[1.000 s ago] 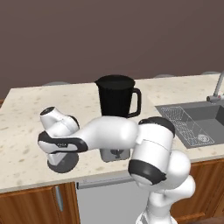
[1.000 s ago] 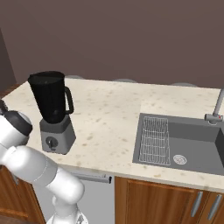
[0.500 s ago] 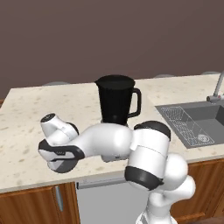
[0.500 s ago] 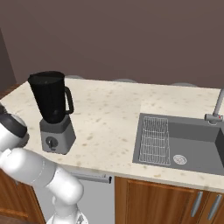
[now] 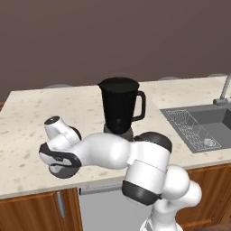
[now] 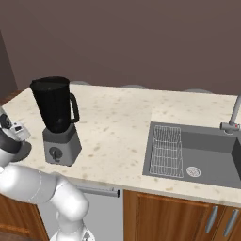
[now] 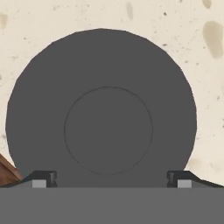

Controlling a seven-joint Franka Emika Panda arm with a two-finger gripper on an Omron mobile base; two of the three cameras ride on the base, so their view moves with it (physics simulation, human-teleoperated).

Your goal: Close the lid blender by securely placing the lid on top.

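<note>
1. Hand view looks straight down on the lid, with the gripper hanging just over it; its two dark fingertips stand wide apart, one at each lower corner of the picture, so the jaws are spread about as wide as the disc's raised centre and grip nothing.
2. Whether the tips touch the disc cannot be told from this view; they sit over its near edge, one on each side.
3. The lid lies flat on the speckled counter, a dark grey round disc with a faint inner ring marking its centre.
4. In the left base view the white arm reaches down and to the left, its hand bent low over the front part of the counter, and the lid shows as a dark rim under the hand, near the counter's front edge.
5. The blender stands upright behind and to the right of the hand, well apart from it, its black jar open at the top and its handle turned toward the sink.
6. In the right base view the blender rests on its grey base with the round knob facing forward, and the arm's wrist sits at the left edge beside it.
</note>
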